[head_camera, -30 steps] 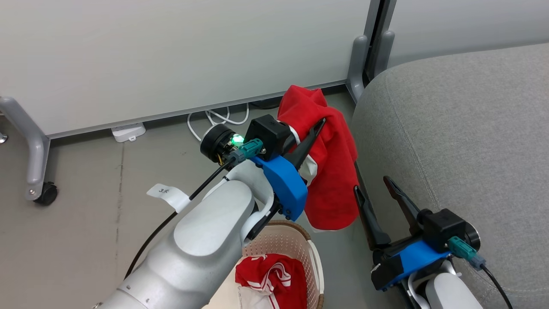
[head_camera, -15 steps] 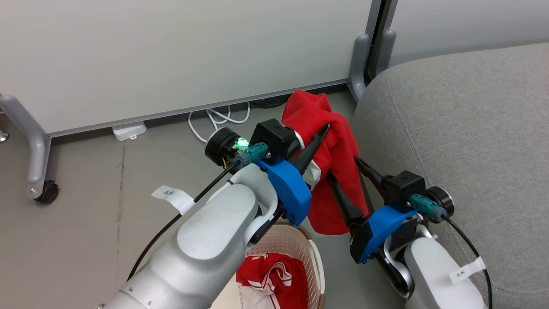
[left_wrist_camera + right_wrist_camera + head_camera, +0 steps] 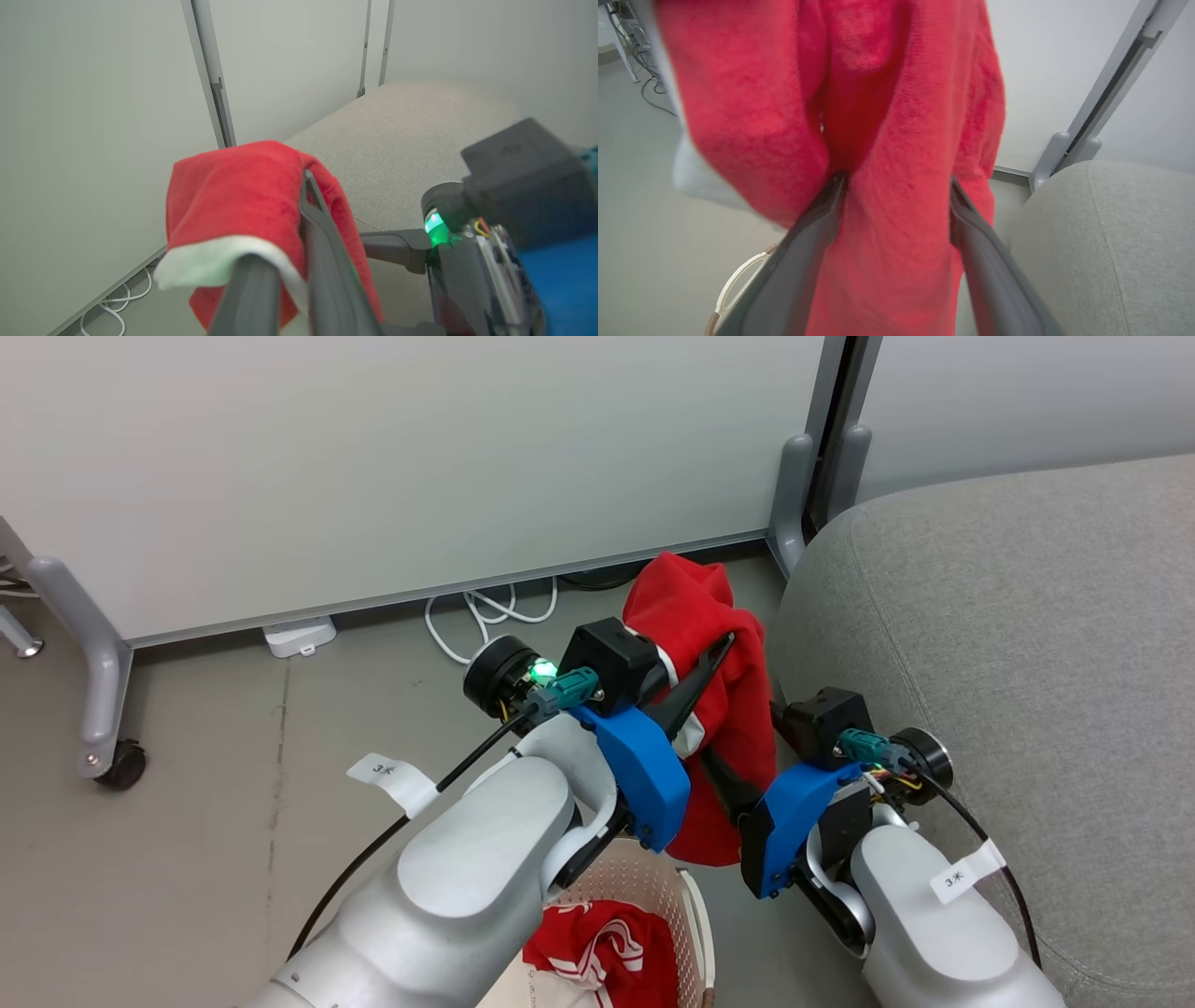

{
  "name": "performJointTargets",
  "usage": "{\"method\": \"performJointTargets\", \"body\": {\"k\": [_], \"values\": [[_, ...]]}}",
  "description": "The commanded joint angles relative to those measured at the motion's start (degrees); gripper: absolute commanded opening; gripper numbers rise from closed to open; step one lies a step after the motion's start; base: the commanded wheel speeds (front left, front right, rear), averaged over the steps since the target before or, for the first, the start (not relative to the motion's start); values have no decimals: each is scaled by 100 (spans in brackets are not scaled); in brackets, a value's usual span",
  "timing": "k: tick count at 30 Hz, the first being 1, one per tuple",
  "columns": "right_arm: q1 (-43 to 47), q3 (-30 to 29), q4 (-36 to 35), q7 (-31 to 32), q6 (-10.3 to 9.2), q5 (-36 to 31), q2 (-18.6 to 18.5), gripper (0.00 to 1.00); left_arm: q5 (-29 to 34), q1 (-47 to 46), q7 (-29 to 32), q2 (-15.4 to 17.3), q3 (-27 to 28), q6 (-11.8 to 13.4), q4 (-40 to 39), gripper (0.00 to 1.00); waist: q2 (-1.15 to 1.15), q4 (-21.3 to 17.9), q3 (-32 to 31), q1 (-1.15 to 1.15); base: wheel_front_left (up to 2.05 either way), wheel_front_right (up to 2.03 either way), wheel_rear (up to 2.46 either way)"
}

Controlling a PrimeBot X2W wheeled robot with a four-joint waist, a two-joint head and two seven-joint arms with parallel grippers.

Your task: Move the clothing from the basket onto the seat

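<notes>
A red garment (image 3: 695,607) with white trim hangs in the air between the basket (image 3: 695,905) and the grey seat (image 3: 1008,635). My left gripper (image 3: 705,667) is shut on its upper fold; in the left wrist view the clothing (image 3: 233,186) drapes over the fingers (image 3: 322,261). My right gripper (image 3: 752,747) stands open with the hanging cloth between its jaws; in the right wrist view the fabric (image 3: 892,210) lies between both fingers (image 3: 808,252). A second red garment with white stripes (image 3: 597,943) lies in the basket, partly hidden by my left arm.
Pale partition panels stand behind, with grey feet (image 3: 794,495) and a castor (image 3: 121,767). A white cable (image 3: 485,609) and a white power block (image 3: 299,637) lie on the floor by the wall. The seat's rounded corner (image 3: 1111,242) is close on the right.
My right gripper has swung left from beside the seat's edge, and its open jaws now straddle the hanging garment. The left gripper keeps its hold; the camera shifted slightly.
</notes>
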Motion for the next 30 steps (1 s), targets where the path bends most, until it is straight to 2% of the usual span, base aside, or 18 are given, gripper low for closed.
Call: {"method": "performJointTargets", "body": {"k": [1,2,3,19,20,21,22,23,24,25,26,30], "values": [[-127,60,115,1,11,101,-17,65,-24,51,13,1,-19,9,-20,0,0,14,-18,0,0,0,0],[-162,84,163,-21,11,119,-17,22,-32,50,14,0,-25,14,-19,0,0,18,-24,0,0,0,0],[-187,112,197,-39,11,147,-17,0,-44,50,6,-1,-30,21,-18,0,0,21,-26,0,0,0,0],[-303,347,528,-261,11,385,-17,0,-114,32,-27,63,-67,76,28,0,0,-45,-38,0,0,0,0],[-307,351,537,-264,11,391,-17,0,-121,28,-23,63,-70,79,32,8,0,-45,-38,0,0,0,0],[-307,351,537,-264,11,391,-17,0,-121,28,-23,63,-70,79,32,8,0,-45,-38,0,0,0,0],[-320,364,557,-289,11,401,-17,0,-140,29,-8,63,-76,85,44,43,0,-45,-39,0,0,0,0],[-326,372,564,-299,11,405,-17,0,-147,32,-1,62,-84,87,49,55,0,-44,-40,0,0,0,0],[-335,381,568,-310,11,408,-17,0,-150,35,9,62,-89,86,55,73,0,-43,-40,0,0,0,0],[-335,381,568,-310,11,408,-17,0,-150,35,9,62,-89,86,55,73,0,-43,-40,0,0,0,0],[-354,399,583,-311,11,420,-17,0,-151,41,24,61,-103,85,62,100,0,-40,-38,0,0,0,0],[-375,430,604,-321,11,442,-17,0,-175,41,34,70,-112,93,74,100,0,-35,-34,0,0,0,0]]}}
